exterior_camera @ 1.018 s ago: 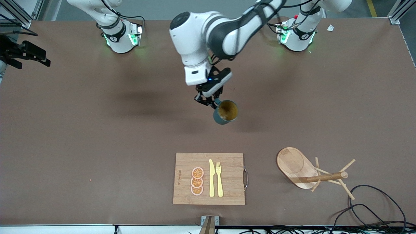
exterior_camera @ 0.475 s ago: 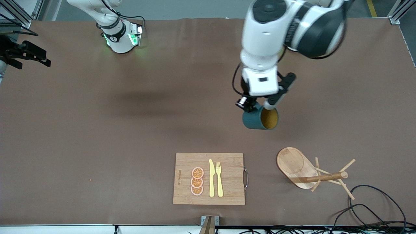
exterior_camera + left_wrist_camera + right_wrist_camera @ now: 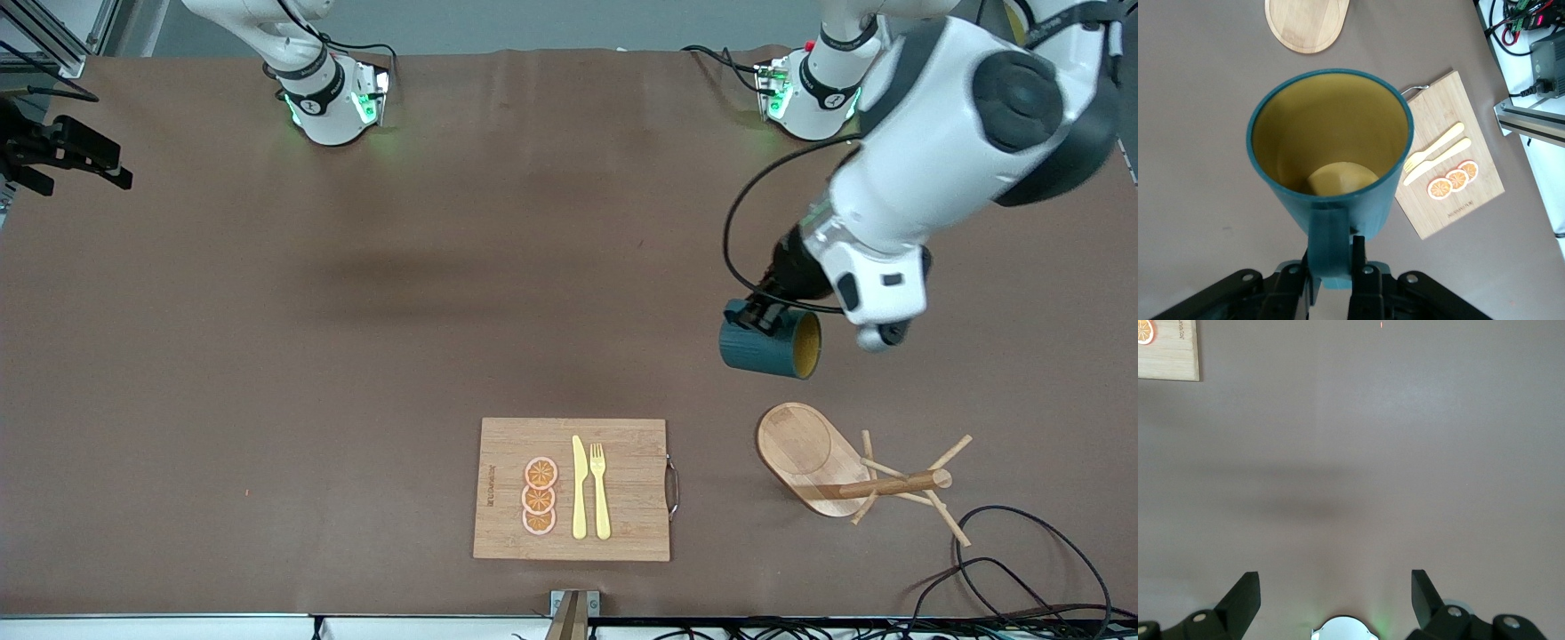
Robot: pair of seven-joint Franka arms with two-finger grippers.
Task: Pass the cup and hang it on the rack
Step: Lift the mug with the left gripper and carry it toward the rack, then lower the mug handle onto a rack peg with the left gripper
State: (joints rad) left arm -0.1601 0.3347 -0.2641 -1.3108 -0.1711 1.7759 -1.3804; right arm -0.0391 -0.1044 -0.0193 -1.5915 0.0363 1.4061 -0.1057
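The dark teal cup (image 3: 765,348) with a mustard-yellow inside hangs in the air, tipped on its side, over bare table close to the rack's oval base. My left gripper (image 3: 763,316) is shut on its loop handle. In the left wrist view the cup (image 3: 1331,147) fills the middle and the fingers (image 3: 1358,257) clamp the handle. The wooden rack (image 3: 853,476) stands near the table's front edge toward the left arm's end; its base also shows in the left wrist view (image 3: 1308,23). My right gripper (image 3: 67,151) waits open and empty over bare table (image 3: 1335,577).
A bamboo cutting board (image 3: 622,444) with a yellow knife, a fork and orange slices lies at the front middle, also in the left wrist view (image 3: 1451,100). Black cables (image 3: 1022,551) loop on the table beside the rack.
My left arm has swung from over the table's middle toward the left arm's end, carrying the cup close to the rack and tipping it onto its side. The right gripper has stayed put.
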